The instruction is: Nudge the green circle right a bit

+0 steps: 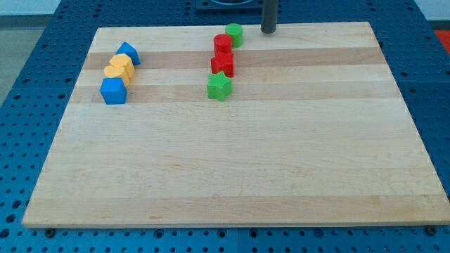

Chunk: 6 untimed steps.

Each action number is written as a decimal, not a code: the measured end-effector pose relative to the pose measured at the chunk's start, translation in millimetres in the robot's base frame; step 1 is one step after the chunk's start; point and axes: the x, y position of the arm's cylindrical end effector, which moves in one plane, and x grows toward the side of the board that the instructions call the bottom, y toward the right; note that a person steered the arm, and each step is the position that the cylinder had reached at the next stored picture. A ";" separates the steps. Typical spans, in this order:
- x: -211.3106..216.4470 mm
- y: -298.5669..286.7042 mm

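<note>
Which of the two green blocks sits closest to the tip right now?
The green circle at the view's top, just left of my tip. The green star lies farther down, below the two red blocks.

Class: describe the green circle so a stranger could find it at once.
Start at the wooden board's top edge, near its middle, just left of my tip. The green circle tops a short column of blocks, touching the red cylinder. The column's other green block is a star.
</note>
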 end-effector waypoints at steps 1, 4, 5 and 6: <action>-6.7 -13.2; 26.5 43.4; 31.9 29.2; -7.1 20.9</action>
